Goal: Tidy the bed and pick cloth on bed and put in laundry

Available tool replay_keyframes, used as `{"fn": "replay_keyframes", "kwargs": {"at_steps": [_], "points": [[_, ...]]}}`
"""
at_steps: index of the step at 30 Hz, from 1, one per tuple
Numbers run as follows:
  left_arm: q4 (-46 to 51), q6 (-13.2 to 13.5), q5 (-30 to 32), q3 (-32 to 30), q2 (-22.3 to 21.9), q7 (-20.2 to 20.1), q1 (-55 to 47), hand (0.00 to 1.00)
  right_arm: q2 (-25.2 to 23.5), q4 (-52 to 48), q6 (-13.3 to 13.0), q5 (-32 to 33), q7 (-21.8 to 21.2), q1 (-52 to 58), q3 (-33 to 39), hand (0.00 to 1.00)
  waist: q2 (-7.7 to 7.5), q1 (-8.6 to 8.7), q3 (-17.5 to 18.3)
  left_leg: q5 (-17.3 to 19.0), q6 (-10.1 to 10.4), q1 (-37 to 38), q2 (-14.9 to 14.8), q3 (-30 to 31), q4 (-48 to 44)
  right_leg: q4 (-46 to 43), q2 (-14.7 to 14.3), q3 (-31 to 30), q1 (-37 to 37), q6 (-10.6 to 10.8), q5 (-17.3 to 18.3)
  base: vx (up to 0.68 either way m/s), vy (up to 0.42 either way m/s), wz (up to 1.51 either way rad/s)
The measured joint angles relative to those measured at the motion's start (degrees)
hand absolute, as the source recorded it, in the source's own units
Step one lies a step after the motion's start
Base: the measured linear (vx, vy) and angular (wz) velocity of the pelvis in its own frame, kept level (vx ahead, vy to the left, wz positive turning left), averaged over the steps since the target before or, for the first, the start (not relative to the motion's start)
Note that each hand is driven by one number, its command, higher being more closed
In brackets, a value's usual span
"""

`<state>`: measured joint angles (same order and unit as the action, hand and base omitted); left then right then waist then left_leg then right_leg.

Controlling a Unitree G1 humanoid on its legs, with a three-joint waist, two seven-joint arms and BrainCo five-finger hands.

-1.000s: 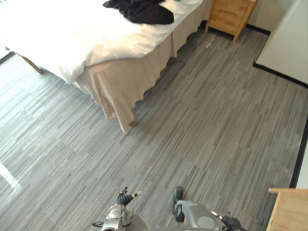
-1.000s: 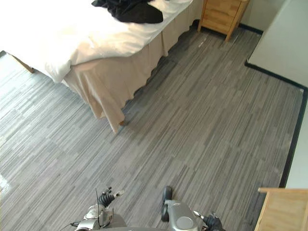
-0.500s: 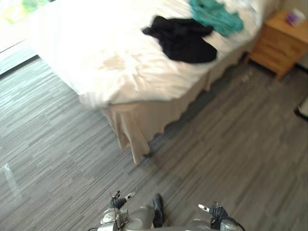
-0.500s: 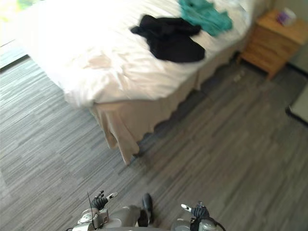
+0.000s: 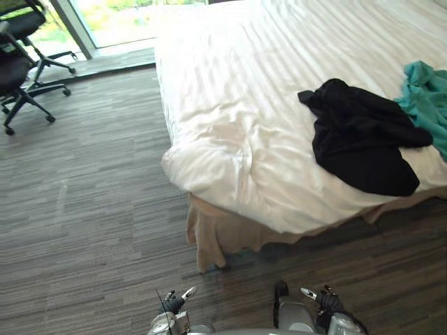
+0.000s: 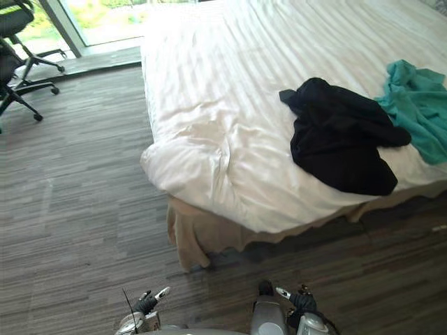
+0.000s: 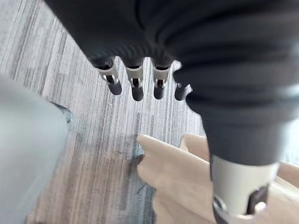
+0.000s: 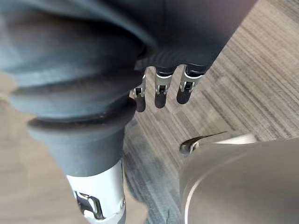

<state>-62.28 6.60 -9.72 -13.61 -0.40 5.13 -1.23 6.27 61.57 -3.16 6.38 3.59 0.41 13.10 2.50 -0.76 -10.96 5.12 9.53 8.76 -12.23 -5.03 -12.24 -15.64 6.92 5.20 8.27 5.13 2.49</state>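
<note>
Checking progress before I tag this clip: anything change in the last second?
Only the camera swung, toward the bed; none of the things moved. The black cloth and teal cloth lie on the bed as before. Nothing was picked up: left hand and right hand hang low, open, empty.

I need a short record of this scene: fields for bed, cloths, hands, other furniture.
bed: white, rumpled at the near corner.
black cloth: on the bed, near its edge.
teal cloth: on the bed, touching the black cloth.
left hand: empty, fingers relaxed, over the floor.
right hand: empty, fingers relaxed.
office chair: on the floor by the window.
</note>
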Motion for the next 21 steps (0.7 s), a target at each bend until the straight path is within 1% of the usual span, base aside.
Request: {"fn": "replay_keyframes", "kwargs": {"at_steps": [1, 2, 3, 4, 5, 6, 7, 8, 10, 13, 14, 16, 18, 20, 21], "points": [[0.10, 0.29, -0.86, 0.01, -0.05, 0.03, 0.22, 0.00, 0.34, 0.02, -0.04, 0.02, 0.04, 0.04, -0.01, 0.00, 0.10, 0.09, 0.07, 0.00, -0.11, -1.80, -0.07, -4.09, 0.42, 1.34, 0.56, 1.33, -0.69, 0.01, -0.01, 0.07, -0.135, 0.68], [0.34, 0.27, -1.10, 0.00, -0.04, 0.11, 0.16, 0.00, 0.92, 0.20, 0.02, 0.03, 0.09, 0.17, 0.00, 0.00, 0.55, 0.10, 0.33, -0.68, -1.10, -3.67, 0.12, -11.63, 1.81, 2.03, 1.06, 2.99, -0.96, 0.05, 0.01, 0.05, -0.093, 0.83], [0.31, 0.24, -1.12, -0.16, 0.37, 0.24, -0.18, 0.00, 1.04, 0.31, 0.09, 0.05, 0.09, 0.73, 0.01, 0.00, 1.28, 0.07, 1.02, -1.29, -1.86, -3.11, 0.10, -17.38, 3.60, 2.54, 1.40, 4.41, -1.56, 0.33, -0.01, 0.02, -0.028, 0.78], [0.32, 0.21, -1.11, -0.41, 0.60, 0.29, -0.35, 0.00, 1.26, 0.24, 0.08, 0.07, 0.10, 1.27, 0.12, 0.00, 1.42, 0.17, 1.27, -1.50, -1.97, -2.17, 0.19, -18.46, 5.18, 3.47, 1.26, 5.34, -2.23, 0.48, -0.10, 0.03, 0.019, 0.68], [0.34, 0.19, -1.10, -0.96, 1.23, 0.47, -0.69, 0.00, 0.99, 0.23, 0.11, 0.29, 0.07, 1.69, 0.60, 0.00, 1.63, -0.05, 1.42, -1.51, -1.96, -1.22, 0.26, -18.80, 7.89, 5.32, 1.00, 6.53, -3.47, 1.11, -0.48, -0.01, 0.044, 0.56], [0.34, -0.03, -1.10, -2.83, 1.79, 0.64, -1.05, 0.00, 0.87, 0.30, 0.17, 0.26, 0.06, 1.69, 0.69, 0.00, 1.44, 0.02, 1.49, -1.54, -1.91, -1.11, 0.48, -18.23, 9.10, 6.96, 1.00, 7.58, -4.53, 1.73, -1.01, -0.02, 0.054, 0.44], [0.34, -0.12, -1.10, -3.46, 2.08, 0.94, -1.26, 0.00, 0.86, 0.58, 0.23, 0.26, 0.06, 1.70, 0.89, 0.00, 1.40, 0.02, 1.52, -1.56, -1.87, -0.99, 0.59, -17.96, 9.43, 7.75, 1.02, 7.98, -5.08, 1.77, -1.52, -0.06, 0.054, 0.43], [0.40, -0.24, -1.10, -5.66, 3.26, 1.39, -1.46, 0.00, 0.65, 1.68, 0.34, 0.27, 0.16, 1.99, 2.79, 0.00, 1.18, 0.10, 1.93, -1.63, -1.76, -0.92, 1.20, -17.27, 9.54, 10.27, 1.17, 8.94, -6.96, 2.29, -2.77, -0.05, 0.036, 0.30], [0.77, -0.58, -1.12, -7.60, 4.41, 1.50, -1.65, 0.00, 0.71, 2.36, 0.38, 0.34, 0.22, 2.40, 3.23, 0.00, 1.29, 0.01, 2.45, -1.64, -1.76, -0.88, 1.45, -17.19, 9.85, 11.69, 1.23, 9.11, -7.79, 2.29, -3.82, -0.06, 0.040, 0.16], [2.25, -0.69, -2.33, -12.08, 10.19, 2.86, -1.04, 0.00, 0.42, 2.42, 0.37, 0.36, 1.21, 3.06, 4.05, 0.00, 1.41, 0.10, 3.56, -1.95, -1.51, -0.95, 1.97, -17.22, 11.25, 15.36, 1.04, 9.40, -9.11, 2.63, -6.10, -0.10, 0.025, 0.03], [2.61, -0.67, -2.57, -12.55, 11.34, 3.05, -0.80, 0.00, 0.42, 2.41, 0.34, 0.36, 1.33, 3.26, 4.04, 0.00, 1.42, 0.05, 3.86, -2.14, -1.52, -1.03, 2.08, -17.26, 11.64, 15.93, 0.98, 9.42, -9.11, 2.66, -6.51, -0.12, -0.017, 0.02], [5.00, -0.56, -3.16, -15.95, 15.79, 4.92, 0.95, 0.00, 0.52, 2.39, 0.20, 0.48, 1.55, 4.03, 4.04, 0.00, 1.57, 0.02, 4.47, -2.65, -1.63, -1.09, 2.20, -17.24, 12.67, 18.02, 0.68, 9.61, -9.21, 2.48, -8.25, -0.14, -0.033, 0.01], [6.54, -0.35, -3.12, -17.06, 18.88, 6.50, 2.15, 0.00, 0.51, 2.28, -0.26, 0.93, 1.68, 4.69, 3.92, 0.00, 1.57, -0.01, 4.49, -3.06, -1.58, -1.20, 2.23, -17.30, 13.32, 19.44, 0.38, 9.57, -9.80, 2.11, -9.32, -0.15, -0.041, -0.02], [10.44, 0.26, -3.15, -19.18, 22.80, 9.32, 4.59, 0.00, 0.36, 2.16, -0.59, 1.59, 1.72, 6.82, 3.80, 0.00, 1.26, -0.08, 5.12, -3.36, -1.57, -1.08, 2.23, -17.27, 14.21, 21.35, 0.07, 9.99, -10.49, 1.93, -9.89, -0.19, -0.059, 0.03], [12.33, 0.27, -3.16, -19.78, 23.59, 10.13, 5.25, 0.00, 0.33, 2.12, -0.61, 2.06, 1.73, 7.38, 3.69, 0.00, 1.33, -0.08, 5.15, -3.43, -1.51, -1.13, 2.21, -17.18, 14.36, 21.48, 0.04, 10.15, -10.47, 1.85, -9.95, -0.12, -0.049, 0.05]]}}
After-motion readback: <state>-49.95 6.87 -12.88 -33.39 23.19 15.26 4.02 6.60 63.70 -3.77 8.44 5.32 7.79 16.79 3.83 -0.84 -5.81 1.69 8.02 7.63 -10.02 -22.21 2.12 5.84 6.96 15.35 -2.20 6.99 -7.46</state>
